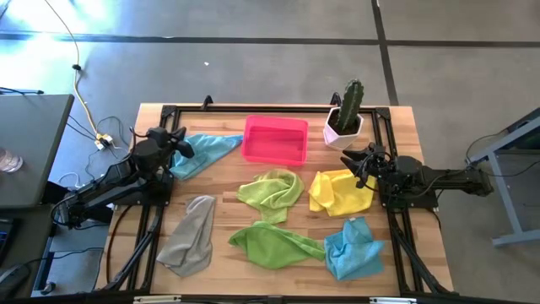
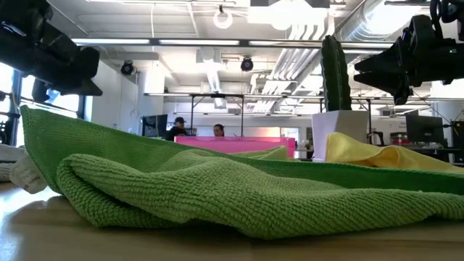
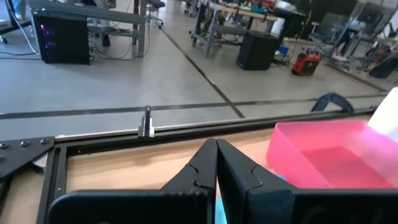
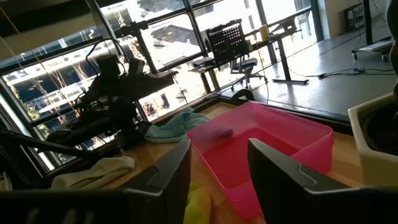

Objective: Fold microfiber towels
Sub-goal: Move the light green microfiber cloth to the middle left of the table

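Six towels lie loose and crumpled on the wooden surface (image 1: 228, 181), none folded. Light blue towel (image 1: 201, 152) at the back left, just beside the pink tray (image 1: 276, 140) and below the left hand (image 1: 180, 143). Left hand's fingers are pressed together with nothing between them, hovering at that towel's edge. Grey towel (image 1: 191, 235) at front left. One lime green towel (image 1: 272, 192) in the centre, the second lime green towel (image 1: 272, 245) nearer the front, its tip reaching the second light blue towel (image 1: 352, 247) at front right. Yellow towel (image 1: 339, 192) at right, between the centre green one and the right arm. Right hand (image 1: 363, 165) sits above the yellow towel's back edge, fingers parted, holding nothing. White pot with a cactus (image 1: 346, 118) stands at the back right, just beside the tray. Low view: front green towel (image 2: 239, 192) fills the foreground; two people visible far back in the room.
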`<action>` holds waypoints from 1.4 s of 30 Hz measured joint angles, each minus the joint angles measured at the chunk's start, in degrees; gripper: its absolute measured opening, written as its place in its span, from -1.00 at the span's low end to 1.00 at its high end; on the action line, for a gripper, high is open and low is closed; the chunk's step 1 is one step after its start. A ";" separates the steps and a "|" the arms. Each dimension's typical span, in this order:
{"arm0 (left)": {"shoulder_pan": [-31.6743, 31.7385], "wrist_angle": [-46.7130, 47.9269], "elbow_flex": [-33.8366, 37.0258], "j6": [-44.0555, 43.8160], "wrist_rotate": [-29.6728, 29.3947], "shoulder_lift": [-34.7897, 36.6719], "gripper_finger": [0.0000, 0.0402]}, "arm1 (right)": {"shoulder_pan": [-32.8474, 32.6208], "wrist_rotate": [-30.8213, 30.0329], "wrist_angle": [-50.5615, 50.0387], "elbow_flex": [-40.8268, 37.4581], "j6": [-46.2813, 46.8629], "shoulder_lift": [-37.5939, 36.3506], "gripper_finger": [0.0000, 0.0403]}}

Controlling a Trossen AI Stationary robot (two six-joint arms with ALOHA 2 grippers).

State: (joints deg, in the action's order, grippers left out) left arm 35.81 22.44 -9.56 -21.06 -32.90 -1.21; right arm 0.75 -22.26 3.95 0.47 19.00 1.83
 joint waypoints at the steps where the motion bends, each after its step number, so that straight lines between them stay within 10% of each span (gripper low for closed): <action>1: 0.00 -0.43 0.00 0.02 -0.07 0.00 -1.00 | 0.02 -0.02 0.02 0.00 -0.06 0.00 -0.26; 19: -0.04 -8.89 0.00 -3.89 2.27 -0.01 -1.00 | 0.00 -1.09 0.13 0.00 -0.65 0.02 -0.26; 34: -1.01 -25.37 0.00 -0.54 34.75 -0.33 -1.00 | -0.02 -1.18 0.59 0.00 1.47 0.02 -0.26; 42: -4.49 -38.22 0.00 6.43 37.49 -5.60 -1.00 | -0.02 -1.61 6.05 0.00 0.45 0.02 -0.26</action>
State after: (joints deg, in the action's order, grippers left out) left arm 31.32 -15.78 -9.56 -14.63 4.59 -6.81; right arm 0.73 -23.87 10.00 0.47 19.46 1.85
